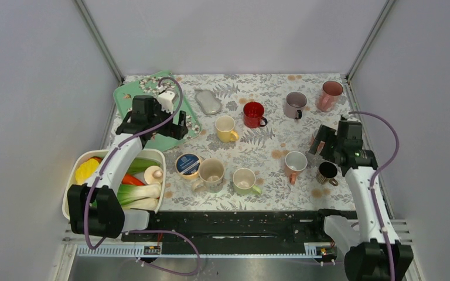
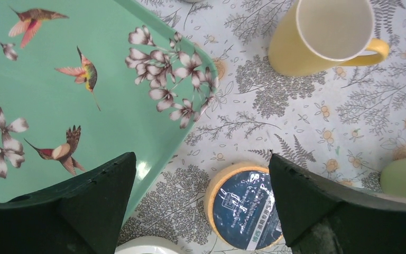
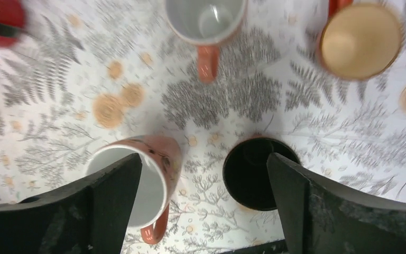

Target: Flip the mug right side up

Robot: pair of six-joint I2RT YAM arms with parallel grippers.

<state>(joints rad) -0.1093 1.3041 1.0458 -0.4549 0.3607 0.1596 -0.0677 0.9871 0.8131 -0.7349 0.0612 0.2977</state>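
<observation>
Every mug I see stands with its mouth up. A dark mug (image 1: 327,172) (image 3: 258,172) with a black inside stands near the right edge. A salmon mug (image 1: 295,163) (image 3: 137,177) with a white inside stands to its left, handle toward me. My right gripper (image 1: 327,151) (image 3: 203,159) hangs open above these two and holds nothing. Its right finger (image 3: 317,206) is over the dark mug's edge. My left gripper (image 1: 152,126) (image 2: 202,154) is open and holds nothing, over the corner of the green tray (image 1: 130,93) (image 2: 116,132).
Yellow mug (image 1: 227,127) (image 2: 322,37), red mug (image 1: 253,114), mauve mug (image 1: 296,104) (image 3: 203,21) and pink mug (image 1: 331,95) (image 3: 359,39) stand farther back. Beige mug (image 1: 211,174), green mug (image 1: 245,180) and round tin (image 1: 187,164) (image 2: 246,209) sit near. A white bin (image 1: 149,151) holds vegetables; a metal dish (image 1: 208,100) lies behind.
</observation>
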